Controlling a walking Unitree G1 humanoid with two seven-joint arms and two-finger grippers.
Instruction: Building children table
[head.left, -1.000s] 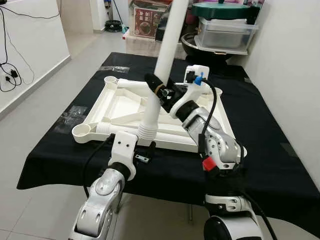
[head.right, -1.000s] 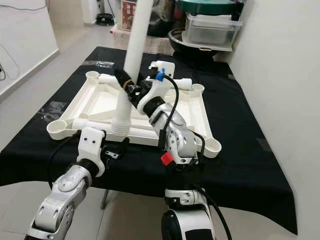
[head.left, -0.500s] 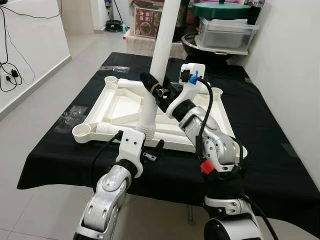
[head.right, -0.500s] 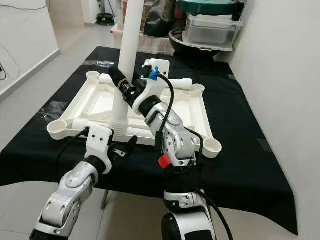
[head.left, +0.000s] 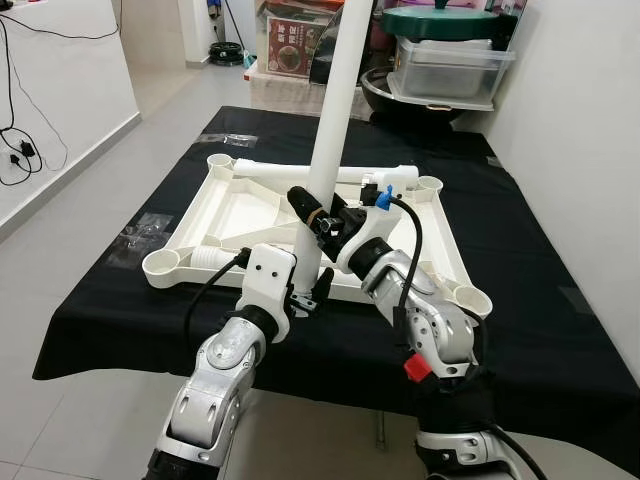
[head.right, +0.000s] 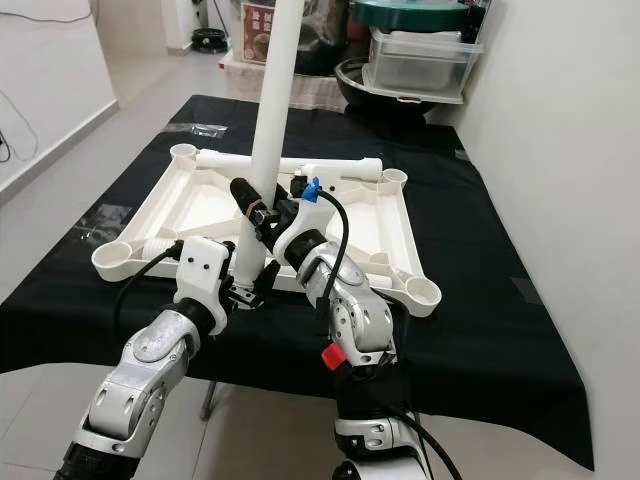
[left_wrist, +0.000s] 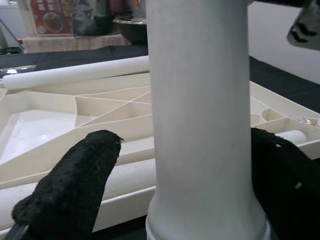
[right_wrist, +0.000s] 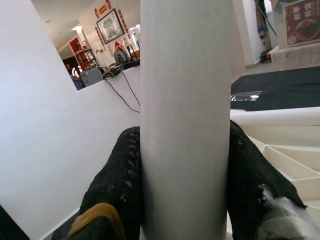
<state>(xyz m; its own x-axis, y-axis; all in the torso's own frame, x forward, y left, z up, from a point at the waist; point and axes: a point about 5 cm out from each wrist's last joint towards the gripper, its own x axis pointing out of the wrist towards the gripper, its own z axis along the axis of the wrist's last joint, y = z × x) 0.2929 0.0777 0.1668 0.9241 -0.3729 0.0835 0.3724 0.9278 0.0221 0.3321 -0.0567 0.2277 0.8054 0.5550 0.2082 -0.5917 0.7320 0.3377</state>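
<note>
Your right end effector (head.left: 308, 207) is clamped on the white table leg (head.left: 330, 130), its black fingers (right_wrist: 117, 185) pressed against both sides of the tube, which stands nearly upright with a slight tilt. Your left end effector (head.left: 305, 295) sits at the leg's lower end, fingers (left_wrist: 70, 185) spread to either side and not squeezing it. The leg rises at the near edge of the upturned white tabletop (head.left: 240, 205), which lies flat on the black-covered desk (head.left: 520, 300); another leg (head.left: 330, 175) lies across its far side.
</note>
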